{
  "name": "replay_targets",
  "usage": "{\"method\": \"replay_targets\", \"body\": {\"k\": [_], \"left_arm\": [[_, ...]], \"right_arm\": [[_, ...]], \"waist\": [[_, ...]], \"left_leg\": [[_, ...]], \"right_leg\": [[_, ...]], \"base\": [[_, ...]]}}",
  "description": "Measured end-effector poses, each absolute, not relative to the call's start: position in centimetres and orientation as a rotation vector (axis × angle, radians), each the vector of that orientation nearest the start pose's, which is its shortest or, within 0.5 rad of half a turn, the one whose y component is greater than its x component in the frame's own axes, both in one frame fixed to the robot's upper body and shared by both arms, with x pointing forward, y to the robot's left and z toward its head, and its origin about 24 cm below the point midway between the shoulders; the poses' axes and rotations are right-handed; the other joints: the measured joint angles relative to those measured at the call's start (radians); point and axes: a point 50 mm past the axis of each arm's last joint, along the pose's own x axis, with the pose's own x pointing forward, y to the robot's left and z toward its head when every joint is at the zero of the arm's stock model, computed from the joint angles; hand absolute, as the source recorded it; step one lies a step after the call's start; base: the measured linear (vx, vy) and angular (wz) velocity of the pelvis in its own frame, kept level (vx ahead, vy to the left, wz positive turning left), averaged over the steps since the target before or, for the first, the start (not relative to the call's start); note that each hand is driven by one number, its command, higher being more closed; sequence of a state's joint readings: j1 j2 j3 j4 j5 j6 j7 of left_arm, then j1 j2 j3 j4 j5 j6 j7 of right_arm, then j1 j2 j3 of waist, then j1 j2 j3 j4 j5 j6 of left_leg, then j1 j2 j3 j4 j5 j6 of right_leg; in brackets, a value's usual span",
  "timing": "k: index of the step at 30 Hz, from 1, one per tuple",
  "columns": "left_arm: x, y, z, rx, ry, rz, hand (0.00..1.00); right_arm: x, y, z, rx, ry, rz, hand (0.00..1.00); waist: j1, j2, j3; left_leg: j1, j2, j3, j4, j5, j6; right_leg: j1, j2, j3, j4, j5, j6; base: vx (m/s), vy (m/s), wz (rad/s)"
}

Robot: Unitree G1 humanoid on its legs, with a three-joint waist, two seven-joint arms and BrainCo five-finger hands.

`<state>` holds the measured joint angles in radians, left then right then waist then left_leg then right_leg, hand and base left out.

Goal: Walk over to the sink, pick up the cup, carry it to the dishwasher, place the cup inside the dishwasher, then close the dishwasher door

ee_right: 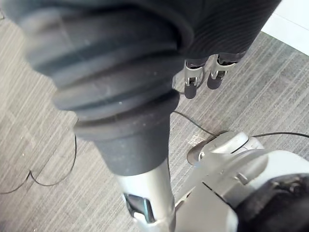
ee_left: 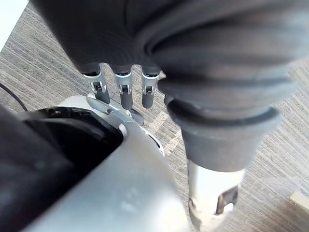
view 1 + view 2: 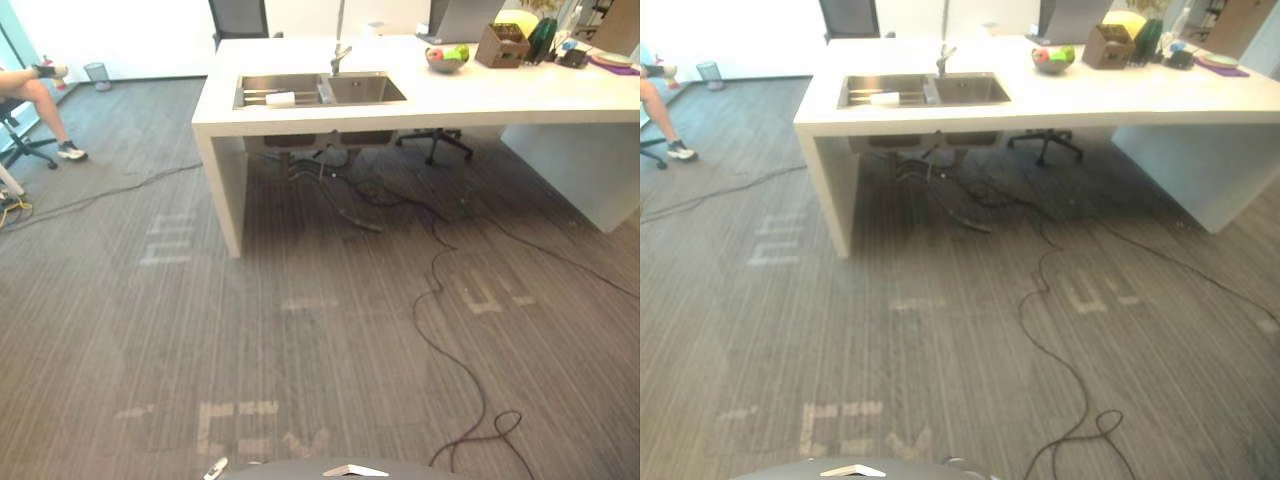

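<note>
Cup point(image 3: 280, 98) lies on its side, long axis left-right, in the sink's point(image 3: 365, 90) left basin, well ahead and slightly left; left hand point(image 2: 124, 91) and right hand point(image 1: 191, 83) hang empty, fingers loosely straight.

A white thing point(image 3: 280, 98) lies in the left half of the sink point(image 3: 365, 100), but it is too small to tell if it is a cup. The tap point(image 3: 340, 52) is cut off by the top edge, and so is the dark chair point(image 3: 238, 17) behind the bench point(image 3: 520, 95). The bench runs out past the right edge. A person point(image 3: 35, 95) at the left edge is cut off above the legs. A dark cover hides the top part of the fingers of the left robot hand point(image 2: 124, 92) and the right robot hand point(image 1: 190, 83).
</note>
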<state>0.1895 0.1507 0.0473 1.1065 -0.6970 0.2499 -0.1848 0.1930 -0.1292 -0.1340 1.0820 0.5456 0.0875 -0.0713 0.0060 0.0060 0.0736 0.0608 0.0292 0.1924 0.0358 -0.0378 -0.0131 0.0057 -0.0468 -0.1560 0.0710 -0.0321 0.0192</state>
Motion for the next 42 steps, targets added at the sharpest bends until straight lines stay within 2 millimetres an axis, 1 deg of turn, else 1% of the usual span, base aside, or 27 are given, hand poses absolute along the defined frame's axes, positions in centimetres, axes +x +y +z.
{"method": "replay_targets", "body": {"k": [1,3,7,9,10,14,16,18,19,21,24,27,29,33,36,40,42], "left_arm": [[2.3,19.4,-17.3,-0.728,1.319,0.418,0.00],[2.2,19.3,-17.3,-0.735,1.300,0.408,0.00],[2.2,19.4,-17.3,-0.703,1.279,0.367,0.00],[2.5,19.6,-17.2,-0.675,1.267,0.345,0.00],[2.6,19.6,-17.2,-0.670,1.260,0.343,0.00],[3.7,19.9,-17.1,-0.651,1.208,0.377,0.00],[3.8,20.0,-17.1,-0.641,1.218,0.408,0.00],[4.0,19.9,-17.1,-0.635,1.231,0.412,0.00],[4.1,19.9,-17.1,-0.629,1.233,0.410,0.00],[4.0,19.8,-17.2,-0.639,1.239,0.422,0.00],[3.8,19.6,-17.3,-0.688,1.250,0.456,0.00],[3.2,19.3,-17.4,-0.789,1.247,0.549,0.00],[2.9,19.3,-17.4,-0.820,1.244,0.580,0.00],[2.5,19.4,-17.4,-0.877,1.240,0.618,0.00],[2.4,19.4,-17.4,-0.850,1.252,0.599,0.00],[3.0,19.4,-17.3,-0.799,1.260,0.554,0.00],[3.0,19.3,-17.4,-0.784,1.263,0.540,0.00]], "right_arm": [[3.1,-21.7,-17.0,0.423,1.242,-0.620,0.00],[3.2,-21.7,-17.0,0.417,1.225,-0.603,0.00],[3.7,-21.7,-16.8,0.395,1.173,-0.574,0.00],[4.2,-21.7,-16.8,0.397,1.149,-0.572,0.00],[4.5,-21.7,-16.7,0.399,1.140,-0.570,0.00],[5.0,-21.7,-16.7,0.414,1.126,-0.576,0.00],[5.5,-21.5,-16.7,0.442,1.116,-0.585,0.00],[6.3,-21.4,-16.6,0.480,1.092,-0.602,0.00],[6.4,-21.4,-16.6,0.485,1.089,-0.604,0.00],[6.2,-21.0,-16.7,0.516,1.103,-0.618,0.00],[5.9,-20.9,-16.8,0.536,1.121,-0.627,0.00],[5.3,-20.9,-16.9,0.577,1.136,-0.652,0.00],[4.7,-20.8,-17.0,0.612,1.138,-0.657,0.00],[3.6,-20.8,-17.1,0.623,1.166,-0.669,0.00],[3.4,-20.9,-17.1,0.588,1.175,-0.630,0.00],[3.4,-21.0,-17.1,0.561,1.182,-0.608,0.00],[3.4,-21.1,-17.0,0.561,1.181,-0.607,0.00]], "waist": [[-0.002,-0.002,0.002],[-0.002,0.000,0.006],[0.009,0.001,0.010],[0.008,-0.006,0.017],[0.009,-0.002,0.017],[0.009,-0.006,0.024],[0.009,-0.008,0.026],[0.006,-0.006,0.027],[0.007,-0.005,0.029],[0.009,-0.008,0.033],[0.013,-0.007,0.032],[0.019,-0.004,0.035],[0.017,-0.004,0.035],[0.020,-0.005,0.033],[0.020,-0.005,0.026],[0.018,-0.005,0.022],[0.014,-0.003,0.019]], "left_leg": [[0.017,0.001,0.010,-0.024,0.005,-0.002],[0.028,0.001,0.019,-0.040,0.007,-0.004],[0.044,0.001,0.023,-0.059,0.013,-0.003],[0.051,0.001,0.017,-0.061,0.009,-0.009],[0.055,0.000,0.012,-0.063,0.008,-0.011],[0.065,-0.002,-0.006,-0.076,0.007,-0.013],[0.066,-0.002,-0.005,-0.076,0.005,-0.018],[0.070,-0.002,-0.008,-0.076,0.006,-0.023],[0.074,-0.002,-0.011,-0.077,0.006,-0.023],[0.097,-0.002,-0.016,-0.079,0.003,-0.028],[0.105,-0.002,0.000,-0.087,0.002,-0.029],[0.117,-0.002,0.032,-0.093,0.002,-0.029],[0.118,-0.003,0.039,-0.095,0.002,-0.028],[0.134,-0.002,0.060,-0.114,0.009,-0.014],[0.134,-0.002,0.071,-0.119,0.008,-0.011],[0.141,-0.002,0.088,-0.119,0.005,-0.010],[0.145,-0.003,0.089,-0.119,0.002,-0.007]], "right_leg": [[0.021,0.000,-0.019,-0.041,0.022,0.010],[0.036,0.004,-0.021,-0.074,0.037,0.011],[0.067,0.010,-0.033,-0.127,0.066,0.003],[0.083,0.010,-0.061,-0.142,0.075,-0.002],[0.087,0.010,-0.073,-0.145,0.076,-0.001],[0.101,0.011,-0.109,-0.152,0.077,0.000],[0.104,0.011,-0.115,-0.152,0.077,0.004],[0.110,0.010,-0.135,-0.152,0.078,0.027],[0.116,0.010,-0.135,-0.152,0.077,0.030],[0.136,0.009,-0.135,-0.152,0.072,0.037],[0.133,0.009,-0.132,-0.152,0.072,0.037],[0.134,0.006,-0.134,-0.152,0.072,0.033],[0.135,0.005,-0.134,-0.152,0.070,0.025],[0.136,0.007,-0.131,-0.156,0.068,0.022],[0.134,0.007,-0.125,-0.155,0.069,0.021],[0.133,0.008,-0.107,-0.151,0.072,0.016],[0.124,0.004,-0.106,-0.122,0.065,0.012]], "base": [[0.05,0.004,-0.11],[0.10,0.005,-0.12],[0.09,0.000,-0.03],[0.05,-0.011,0.08],[0.05,-0.018,0.11],[0.02,-0.008,0.11],[0.00,0.000,0.00],[-0.02,-0.006,0.06],[-0.03,0.004,0.09],[-0.04,0.004,0.06],[-0.06,-0.001,-0.13],[-0.06,-0.007,-0.31],[-0.08,-0.017,-0.13],[-0.05,-0.018,-0.07],[-0.04,-0.014,-0.08],[-0.01,-0.010,-0.14],[0.00,-0.003,-0.03]]}}
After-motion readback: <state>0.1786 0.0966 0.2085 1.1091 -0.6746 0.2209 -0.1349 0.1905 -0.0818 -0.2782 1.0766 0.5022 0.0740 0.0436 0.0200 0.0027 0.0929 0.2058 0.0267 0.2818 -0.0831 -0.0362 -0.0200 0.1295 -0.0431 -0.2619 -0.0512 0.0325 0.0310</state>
